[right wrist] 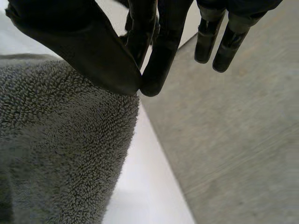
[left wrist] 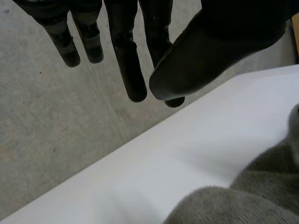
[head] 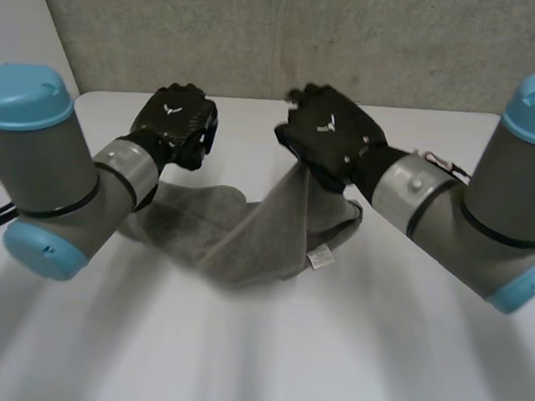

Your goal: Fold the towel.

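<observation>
The right hand [head: 333, 136] pinches a raised edge of the towel [head: 238, 240], whose bunched length runs across the worktop [head: 349, 351] to beneath the left hand [head: 175, 122] (fingers straight, holding nothing).

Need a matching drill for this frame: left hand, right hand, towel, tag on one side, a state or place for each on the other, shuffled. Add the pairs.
Things:
1. left hand
2. right hand
3. towel
4. tag

States:
A. white, at an edge of the towel
B. pinching the towel
C. fingers straight, holding nothing
D. partly lifted, the rest bunched on the table

Pairs: 1-C; 2-B; 3-D; 4-A
</observation>
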Robot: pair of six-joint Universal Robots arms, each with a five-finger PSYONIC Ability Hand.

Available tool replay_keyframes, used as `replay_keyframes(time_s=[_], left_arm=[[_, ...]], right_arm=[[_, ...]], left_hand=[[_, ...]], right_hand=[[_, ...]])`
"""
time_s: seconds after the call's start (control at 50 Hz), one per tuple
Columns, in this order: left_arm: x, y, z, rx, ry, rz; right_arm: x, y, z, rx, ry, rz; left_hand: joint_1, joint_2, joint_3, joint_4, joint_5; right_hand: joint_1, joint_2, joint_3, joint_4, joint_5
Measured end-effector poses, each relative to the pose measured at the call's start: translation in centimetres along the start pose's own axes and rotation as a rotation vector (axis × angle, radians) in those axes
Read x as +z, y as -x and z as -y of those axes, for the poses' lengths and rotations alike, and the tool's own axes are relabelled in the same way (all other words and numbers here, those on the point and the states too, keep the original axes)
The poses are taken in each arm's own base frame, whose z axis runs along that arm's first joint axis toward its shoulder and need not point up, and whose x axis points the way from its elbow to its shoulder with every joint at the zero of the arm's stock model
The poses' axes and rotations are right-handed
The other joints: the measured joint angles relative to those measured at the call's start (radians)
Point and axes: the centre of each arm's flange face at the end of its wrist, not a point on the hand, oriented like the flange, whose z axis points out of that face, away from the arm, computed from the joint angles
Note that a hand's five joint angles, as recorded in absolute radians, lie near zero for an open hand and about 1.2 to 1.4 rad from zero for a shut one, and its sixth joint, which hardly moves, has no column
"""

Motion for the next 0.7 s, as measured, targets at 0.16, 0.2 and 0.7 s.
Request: replay_keyframes(time_s=[0.16,0.2,0.7], left_arm=[[-2.2,-2.0,0.0,-0.035,0.024,-0.047],[-3.3,-2.5,-0.7,-0.056,0.057,-0.057],[-6.7,-4.7,-10.9,-0.393,0.413,-0.107]], right_arm=[[-1.0,2.5,0.1,0.015,0.035,0.016],[-1.5,3.2,-0.6,0.030,0.068,0.025],[-3.6,4.2,-5.9,0.081,0.237,-0.040]], left_hand=[[-0.411,-0.196,0.000,0.000,-0.443],[-0.653,-0.407,0.000,0.000,-0.690],[-0.950,-0.692,0.000,0.000,-1.000]], right_hand=[[0.001,0.000,0.000,0.000,0.000],[0.001,0.000,0.000,0.000,0.000],[0.001,0.000,0.000,0.000,0.000]])
